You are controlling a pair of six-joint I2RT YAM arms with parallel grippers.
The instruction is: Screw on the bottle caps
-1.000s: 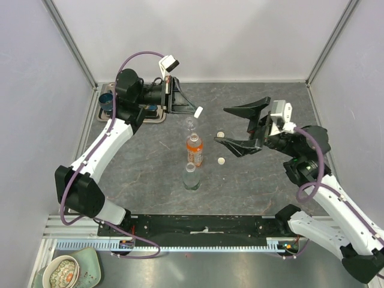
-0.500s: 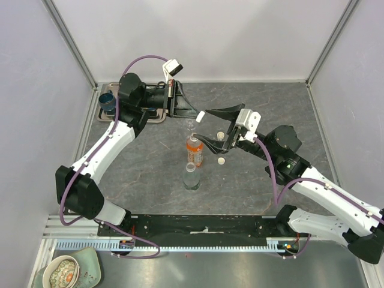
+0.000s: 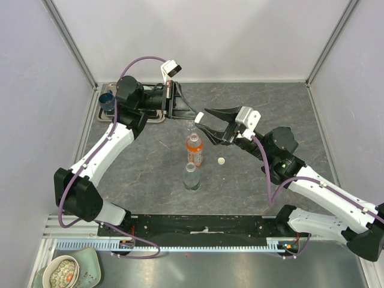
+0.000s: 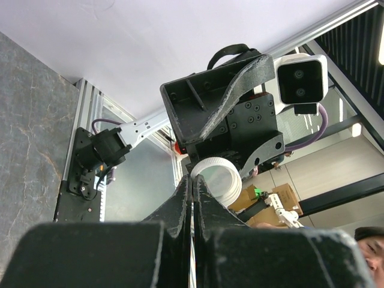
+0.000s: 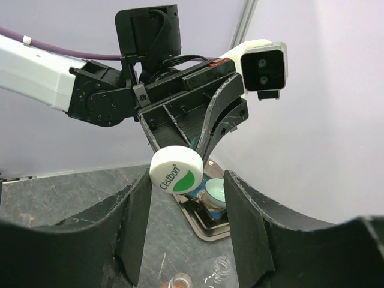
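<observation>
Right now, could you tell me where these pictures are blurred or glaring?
Top external view: evenly lit and sharp, faint shadows on the table. Left wrist view: the left fingers are a dark blur near the lens; a light strip glares at the right edge. Right wrist view: the bottle cap is crisp, print readable; the right fingers look soft.

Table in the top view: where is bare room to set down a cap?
Bare table lies left of the bottles, toward the left arm, and in the far right corner behind the right arm. Crowded: the centre, where left hand and right hand meet above the bottles, a loose cap beside.
</observation>
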